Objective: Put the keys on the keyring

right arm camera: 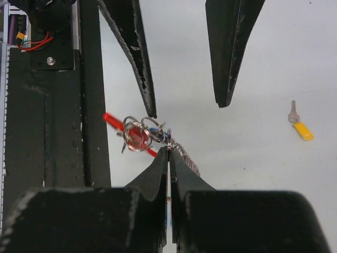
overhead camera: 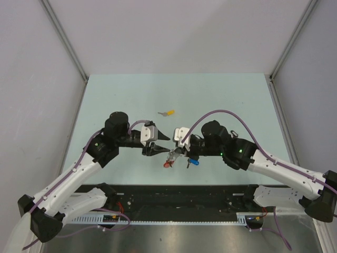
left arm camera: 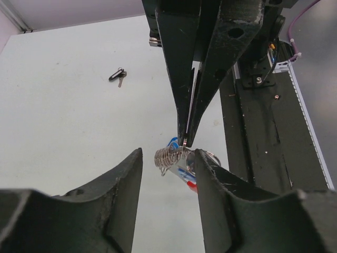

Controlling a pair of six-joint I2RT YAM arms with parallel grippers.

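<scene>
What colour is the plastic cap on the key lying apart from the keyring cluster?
Yellow, on the loose key; it shows best in the right wrist view.

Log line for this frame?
left end effector open near keyring | right end effector shut on keyring | yellow key lying apart

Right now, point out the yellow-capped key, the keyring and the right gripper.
yellow-capped key (right arm camera: 303, 130): right wrist view, on its yellow cap.
keyring (left arm camera: 167, 156): left wrist view, on its silver coiled metal.
right gripper (right arm camera: 169, 150): right wrist view, midway between its closed fingertips.
</scene>
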